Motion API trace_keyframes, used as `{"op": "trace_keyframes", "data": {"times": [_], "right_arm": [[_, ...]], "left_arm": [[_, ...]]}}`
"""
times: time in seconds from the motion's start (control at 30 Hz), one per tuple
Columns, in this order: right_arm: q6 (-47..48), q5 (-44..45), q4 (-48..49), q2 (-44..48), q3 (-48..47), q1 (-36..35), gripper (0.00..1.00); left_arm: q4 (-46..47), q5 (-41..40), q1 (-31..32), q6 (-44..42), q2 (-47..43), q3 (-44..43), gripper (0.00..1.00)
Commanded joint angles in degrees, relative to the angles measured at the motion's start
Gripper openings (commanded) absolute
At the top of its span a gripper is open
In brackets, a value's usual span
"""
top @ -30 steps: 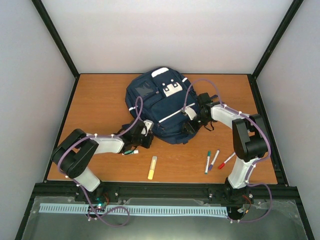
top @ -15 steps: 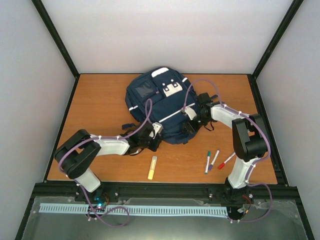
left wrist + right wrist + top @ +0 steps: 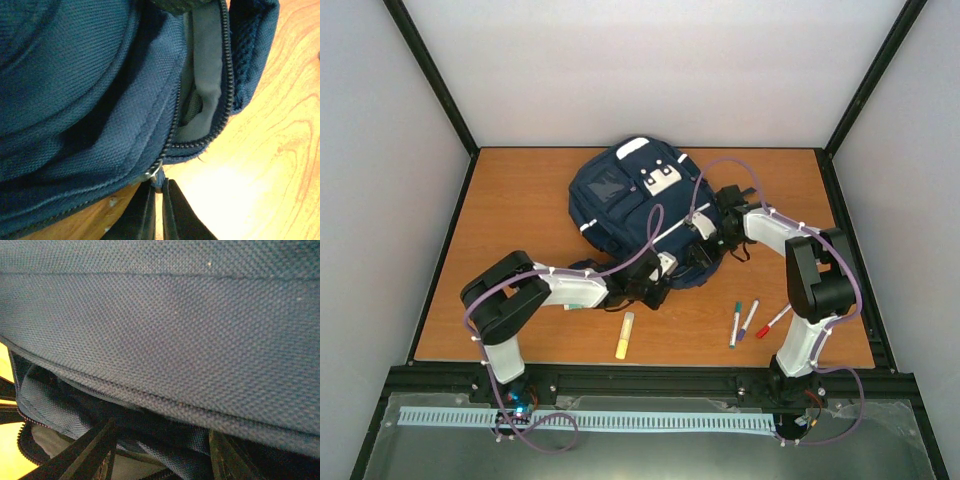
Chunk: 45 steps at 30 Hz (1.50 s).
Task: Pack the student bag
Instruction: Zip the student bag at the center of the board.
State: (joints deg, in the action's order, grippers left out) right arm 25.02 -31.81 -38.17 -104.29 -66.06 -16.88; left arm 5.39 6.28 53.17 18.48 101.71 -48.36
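Note:
The navy student bag (image 3: 625, 200) lies at the table's middle, white patches up. My left gripper (image 3: 665, 270) is at its near edge. In the left wrist view the gripper (image 3: 160, 187) is shut on the zipper pull (image 3: 158, 176), and the zipper behind it stands open on grey lining (image 3: 205, 75). My right gripper (image 3: 703, 248) is at the bag's right side. In the right wrist view its fingers (image 3: 102, 447) are apart at the bag's blue fabric (image 3: 165, 330), not yet gripping it.
A yellow highlighter (image 3: 624, 335) lies near the front edge, just below my left gripper. A green marker (image 3: 734, 323), a purple one (image 3: 749, 319) and a red one (image 3: 772, 321) lie at the front right. Enclosure walls border the table.
My left gripper has slid right along the bag's near edge with the zipper pull, and the bag's near end shifted slightly. The right arm has stayed put.

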Motion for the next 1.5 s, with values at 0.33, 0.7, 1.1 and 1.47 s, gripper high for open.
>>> {"op": "trace_keyframes", "data": {"times": [0.33,0.7,1.1,1.47], "right_arm": [[-0.8,4.4,-1.9,18.7,3.7,4.7,0.56],[4.2,14.1,-2.1,24.1,13.7,-8.9,0.45],[-1.1,17.4,2.1,10.5,8.8,-4.6,0.33],[0.2,9.8,-2.3,18.5,7.1,-0.4,0.36]], "left_arm": [[-17.9,-2.6,1.6,-4.8,-13.4,-6.2,0.61],[-14.1,-6.3,-7.3,6.3,-16.0,-2.1,0.66],[-11.2,-2.8,-8.7,6.8,-9.8,-2.0,0.63],[-8.5,-1.4,-8.7,5.1,-12.5,-0.3,0.62]]}}
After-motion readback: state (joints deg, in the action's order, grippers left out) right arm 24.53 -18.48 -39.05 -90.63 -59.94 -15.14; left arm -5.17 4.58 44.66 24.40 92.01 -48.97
